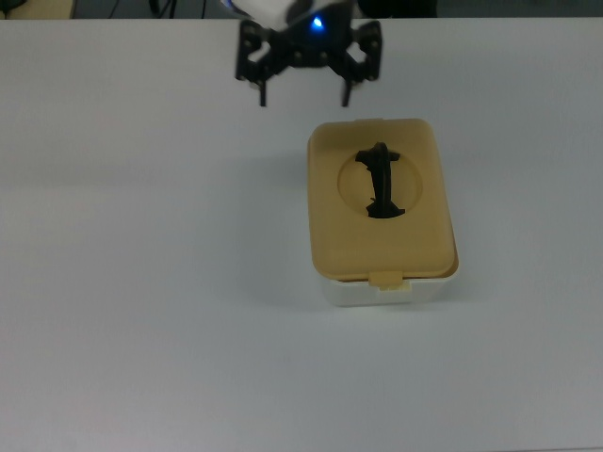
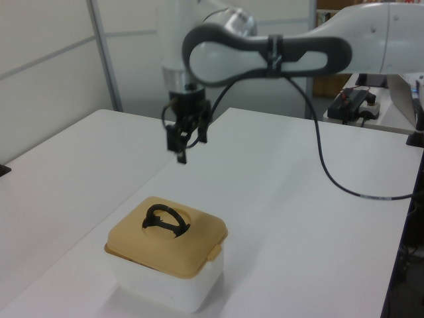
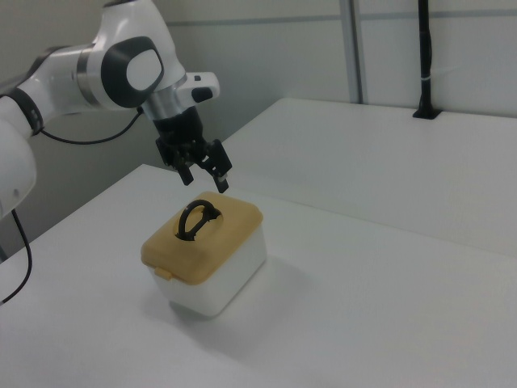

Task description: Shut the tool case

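Tan lid (image 1: 381,202) sits flat on the tool case (image 2: 163,277) (black handle (image 3: 198,219) upright); pincer (image 1: 304,94) hangs above, spread wide, grasping nothing

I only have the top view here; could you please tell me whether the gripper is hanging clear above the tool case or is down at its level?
Observer: It is clear. In the left view the gripper hangs well above the tan lid, higher than the top of the black handle.
Operator: Thank you. Does the lid sit level on the tub?
Observer: In the right view it lies level on the white tub, with no gap that I can see along the two sides showing there.
Operator: And is the handle lying flat?
Observer: No, the left view shows it standing up as an arch over the round recess.
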